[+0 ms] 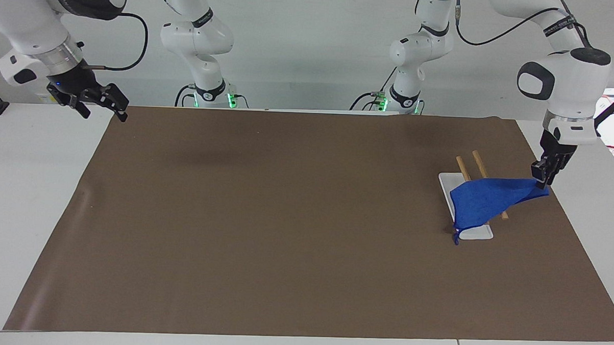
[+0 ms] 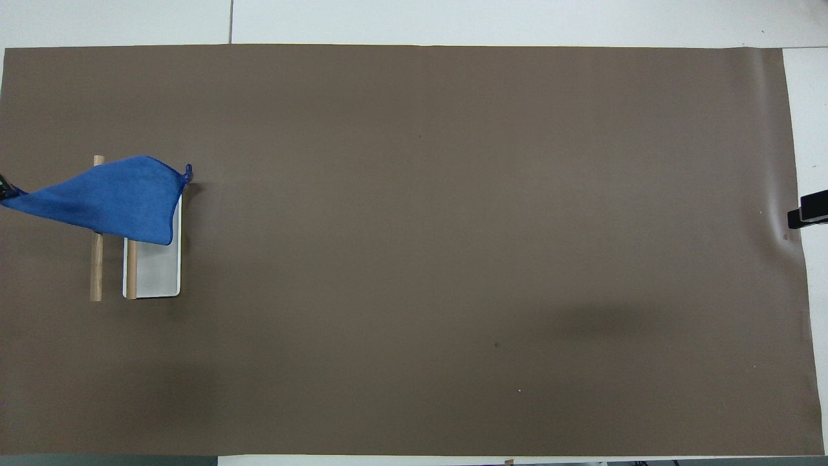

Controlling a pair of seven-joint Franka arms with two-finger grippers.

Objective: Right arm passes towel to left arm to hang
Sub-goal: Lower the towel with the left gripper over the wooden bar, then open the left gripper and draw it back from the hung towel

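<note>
The royal-blue towel [image 1: 482,201] lies draped over the two wooden rods [image 1: 478,163] of a rack with a white base [image 1: 477,232], at the left arm's end of the table. My left gripper [image 1: 540,181] is shut on one corner of the towel and holds it stretched out beside the rack, well above the mat. The towel's loop corner [image 1: 456,238] hangs at the base's edge. The overhead view shows the towel [image 2: 110,199] across both rods [image 2: 96,272]. My right gripper [image 1: 104,113] is open and empty, in the air by the middle of the mat's edge at the right arm's end.
A brown mat [image 1: 285,217] covers most of the white table [image 1: 30,193]. The rack's white base [image 2: 155,272] stands on the mat. The right gripper's tip [image 2: 807,213] shows at the overhead view's edge.
</note>
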